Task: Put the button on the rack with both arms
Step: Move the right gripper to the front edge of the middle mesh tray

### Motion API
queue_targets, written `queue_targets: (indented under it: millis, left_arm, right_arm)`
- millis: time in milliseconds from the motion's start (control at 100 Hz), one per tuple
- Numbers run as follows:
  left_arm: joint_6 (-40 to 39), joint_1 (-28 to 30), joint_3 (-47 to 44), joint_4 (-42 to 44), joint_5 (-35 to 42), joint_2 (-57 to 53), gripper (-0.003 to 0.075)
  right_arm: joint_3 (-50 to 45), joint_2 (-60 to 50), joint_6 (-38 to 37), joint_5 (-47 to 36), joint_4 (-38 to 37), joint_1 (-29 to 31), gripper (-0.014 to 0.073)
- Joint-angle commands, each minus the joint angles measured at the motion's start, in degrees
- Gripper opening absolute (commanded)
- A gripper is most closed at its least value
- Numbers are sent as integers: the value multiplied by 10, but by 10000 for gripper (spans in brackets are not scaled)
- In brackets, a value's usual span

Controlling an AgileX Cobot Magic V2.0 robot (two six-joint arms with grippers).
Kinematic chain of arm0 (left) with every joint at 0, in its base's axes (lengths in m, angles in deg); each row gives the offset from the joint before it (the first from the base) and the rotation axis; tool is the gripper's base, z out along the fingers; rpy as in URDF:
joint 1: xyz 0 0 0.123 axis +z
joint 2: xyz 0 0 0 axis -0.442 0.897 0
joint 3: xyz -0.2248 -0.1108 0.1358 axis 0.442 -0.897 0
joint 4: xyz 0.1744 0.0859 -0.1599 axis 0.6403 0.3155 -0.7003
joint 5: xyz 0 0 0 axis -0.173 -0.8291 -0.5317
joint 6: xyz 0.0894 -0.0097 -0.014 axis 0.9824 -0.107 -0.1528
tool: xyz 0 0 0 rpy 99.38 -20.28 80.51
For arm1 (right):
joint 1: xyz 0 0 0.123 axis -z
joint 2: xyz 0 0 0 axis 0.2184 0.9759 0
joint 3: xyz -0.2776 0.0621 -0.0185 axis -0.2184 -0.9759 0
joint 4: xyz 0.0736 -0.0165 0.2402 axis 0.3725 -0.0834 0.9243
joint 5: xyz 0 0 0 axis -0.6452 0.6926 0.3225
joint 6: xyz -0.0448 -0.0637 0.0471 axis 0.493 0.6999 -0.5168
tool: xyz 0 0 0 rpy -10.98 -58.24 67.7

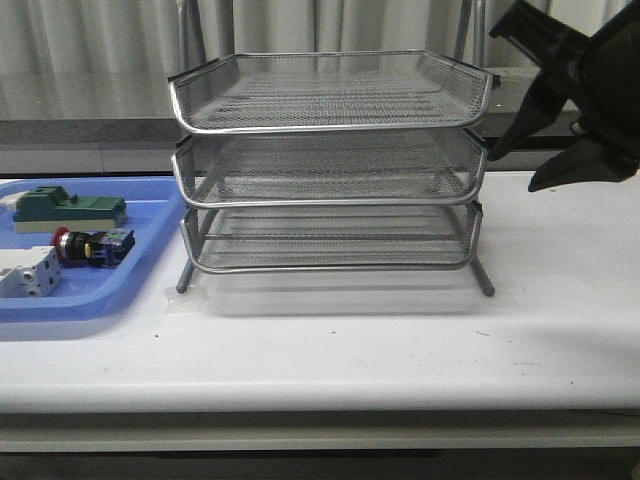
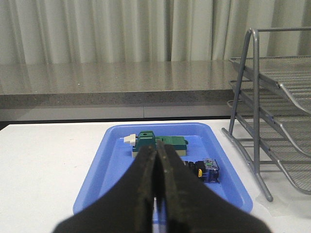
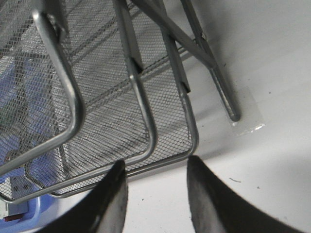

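One button (image 1: pixel 92 246), one rack (image 1: pixel 330 160), one tray (image 1: pixel 150 215)

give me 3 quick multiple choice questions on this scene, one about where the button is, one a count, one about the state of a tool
1. Where is the button?
A. in the blue tray left of the rack
B. on the rack's top tier
C. on the bare table right of the rack

2. How many mesh tiers does the rack have?
A. two
B. three
C. five

3. How does the left tool stand?
A. wide open
B. shut on the button
C. shut with nothing between its fingers

Answers:
1. A: the front view shows its red head and blue rear inside the blue tray, beside the green block.
2. B: three stacked trays show in the front view.
3. C: the left wrist view shows its fingers pressed together above the tray, holding nothing. The right tool, by contrast, is open near the rack's middle tier.
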Motion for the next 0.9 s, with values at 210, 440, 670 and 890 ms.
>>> queue_targets:
  millis: [210,440,670,890]
  left_arm:
    - [-5,-3,-19,-4,51,-18,-20]
    - [-5,-3,-19,-4,51,-18,-20]
    - [-5,-3,-19,-4,51,-18,-20]
    - [-5,-3,-19,-4,51,-18,-20]
  right_arm:
    - [26,-4,12,-9,10,-2,318]
    - [26,-4,12,-8,11,-2,318]
    - [26,-4,69,-3,81,5,318]
    - [26,-4,254,0,257,8,318]
